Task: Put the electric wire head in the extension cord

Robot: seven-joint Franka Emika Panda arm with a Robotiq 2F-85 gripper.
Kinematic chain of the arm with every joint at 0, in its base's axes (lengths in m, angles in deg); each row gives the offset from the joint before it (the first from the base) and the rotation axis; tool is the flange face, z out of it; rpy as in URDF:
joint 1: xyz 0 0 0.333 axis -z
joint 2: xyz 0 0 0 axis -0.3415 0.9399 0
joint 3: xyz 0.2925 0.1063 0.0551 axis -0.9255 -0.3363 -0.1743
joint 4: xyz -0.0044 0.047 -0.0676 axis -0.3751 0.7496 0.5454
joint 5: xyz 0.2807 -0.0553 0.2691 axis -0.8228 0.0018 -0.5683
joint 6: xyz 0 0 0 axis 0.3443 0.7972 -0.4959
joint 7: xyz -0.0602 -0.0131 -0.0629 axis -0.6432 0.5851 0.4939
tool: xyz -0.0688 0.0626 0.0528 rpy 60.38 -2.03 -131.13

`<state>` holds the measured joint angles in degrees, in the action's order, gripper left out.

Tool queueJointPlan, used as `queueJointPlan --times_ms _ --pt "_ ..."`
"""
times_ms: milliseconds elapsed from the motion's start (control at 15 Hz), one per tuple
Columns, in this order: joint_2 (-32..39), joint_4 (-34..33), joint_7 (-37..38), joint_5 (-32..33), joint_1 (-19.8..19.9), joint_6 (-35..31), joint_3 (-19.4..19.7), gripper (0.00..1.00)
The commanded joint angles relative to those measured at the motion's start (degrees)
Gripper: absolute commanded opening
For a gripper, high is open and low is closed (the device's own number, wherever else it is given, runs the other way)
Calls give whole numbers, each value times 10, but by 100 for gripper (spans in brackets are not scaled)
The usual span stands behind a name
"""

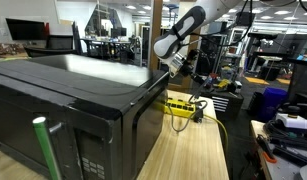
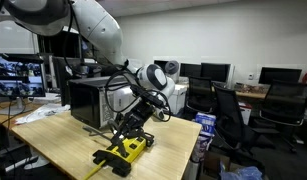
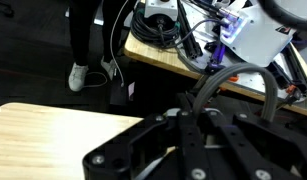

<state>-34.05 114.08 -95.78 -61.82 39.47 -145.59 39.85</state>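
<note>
the extension cord (image 1: 179,103) lies flat on the wooden table (image 1: 198,155), just beside the front corner of the black microwave (image 1: 73,100), its row of sockets facing up; in both exterior views the gripper (image 2: 133,126) hangs above it, seemingly toward the end farther from the microwave; the wrist view shows only the dark bulk of the fingers (image 3: 203,140) against the table edge and the floor beyond, so i cannot tell how wide the jaws stand, nor whether the wire head sits between them; the plug itself is too small to make out in any view; judged from this, the step in hand is lining up for the insertion; to do it well, the prongs should be squared to one socket's slots before any downward push, with the wrist held so that the plug travels straight down and not at a tilt; the strip looks light and unfastened, so a skewed push would probably slide it along the table; better to descend slowly and press only once the prongs seat
</note>
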Motion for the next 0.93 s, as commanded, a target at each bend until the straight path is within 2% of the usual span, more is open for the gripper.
queueJointPlan --times_ms 0,867 --pt "2 -1 -18 8 6 -7 -10 1" --pt "7 -10 -23 7 5 -21 -15 1"
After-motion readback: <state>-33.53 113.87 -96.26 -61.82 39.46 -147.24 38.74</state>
